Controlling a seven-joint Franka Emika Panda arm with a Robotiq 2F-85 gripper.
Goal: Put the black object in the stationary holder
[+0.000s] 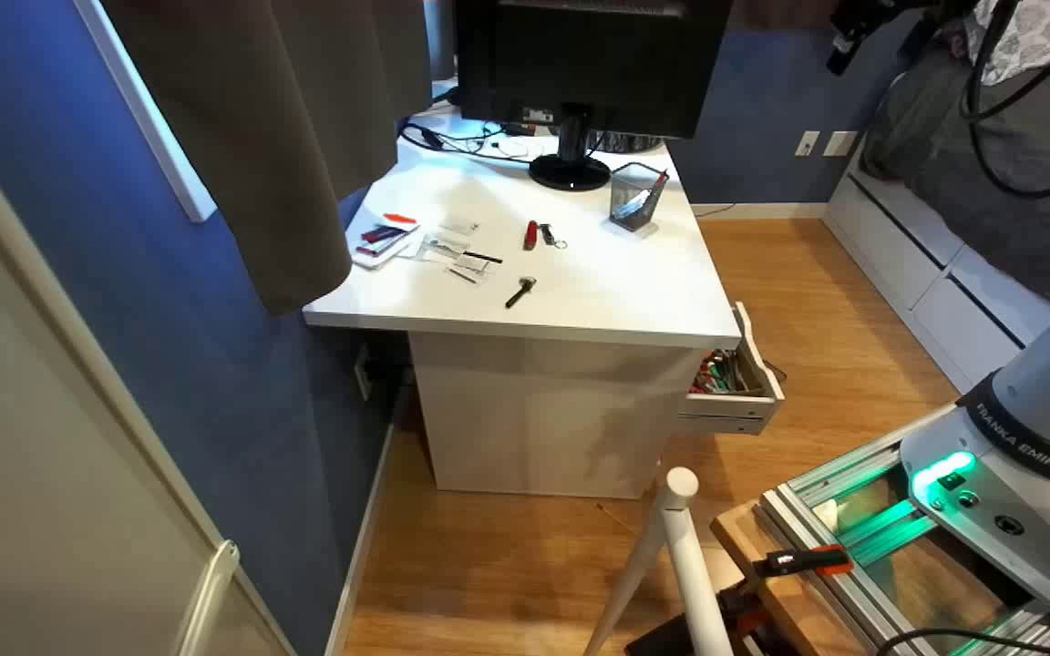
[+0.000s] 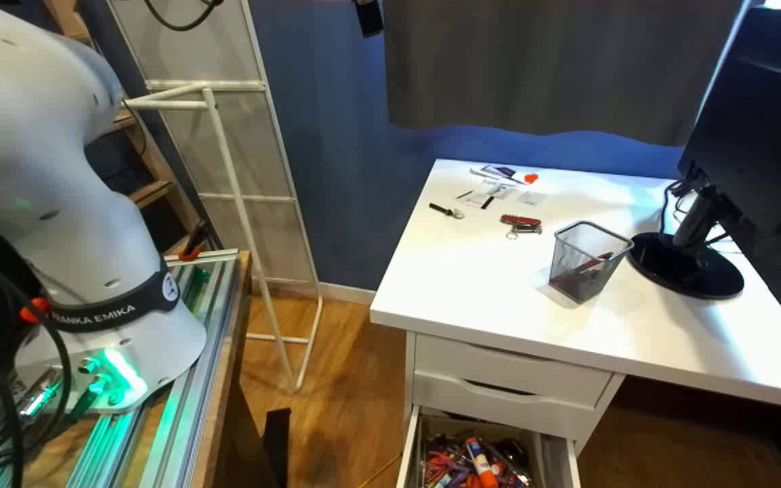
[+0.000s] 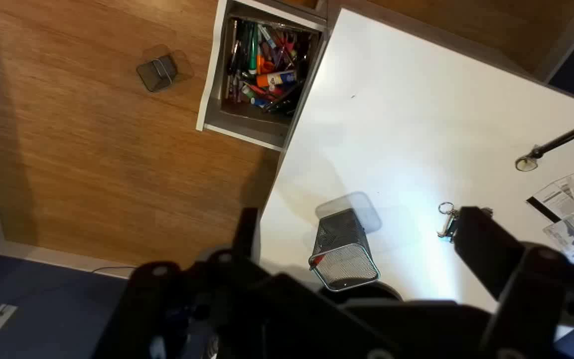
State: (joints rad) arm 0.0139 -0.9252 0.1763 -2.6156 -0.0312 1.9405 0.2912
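In an exterior view, a round-headed black stick [image 1: 519,293], likely our target, lies on the white desk [image 1: 616,287]; in an exterior view, a boxy grey mesh holder [image 2: 590,276] waits. Wrist view: black gripper [image 3: 359,217] wide, pick-up pending, so get above that stick!

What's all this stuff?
Rectangular desk: one, white, floor
Flat monitor: one, black, desk
Square mesh cup: one, grey, beside monitor
Round-ended stick: one, black, desk
Oblong pocketknife: one, red, desk
Metal keyring gadget: one, dark, beside pocketknife
Flat cards: several, mixed, desk
Open stationery drawer: one, white, in desk
Boxy mesh container: one, dark, floor
Cloth curtain: one, brown, beside desk
Tubular rack: one, white, floor
Draped bed: one, grey, floor
Robot arm: one, white, metal frame
Open gripper: one, black, midair
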